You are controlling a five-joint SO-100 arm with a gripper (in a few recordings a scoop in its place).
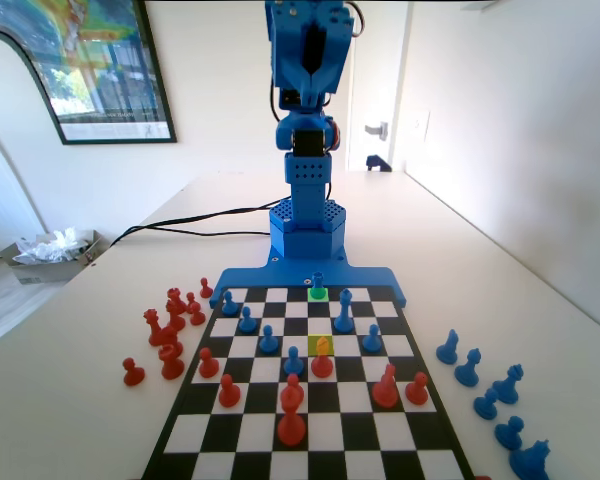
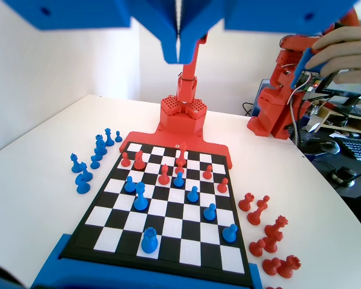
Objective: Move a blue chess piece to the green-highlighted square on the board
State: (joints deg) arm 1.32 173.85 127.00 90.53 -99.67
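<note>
Overall, a white worktop (image 1: pixel 460 250) carries the board (image 1: pixel 355 440), with captured red pieces (image 1: pixel 165 330) beside its left edge and captured blue pieces (image 1: pixel 490 395) beside its right in the fixed view. Raised high above the board's far end, the hand (image 2: pixel 178 57) has its jaws pressed together — nothing between them. On the green-highlighted square (image 1: pixel 318 294), in the far row, stands the blue chess piece (image 1: pixel 318 283) — upright.

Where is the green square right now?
In the fixed view, the green-highlighted square lies at the board's far edge, near the blue arm's base, under a blue piece.
</note>
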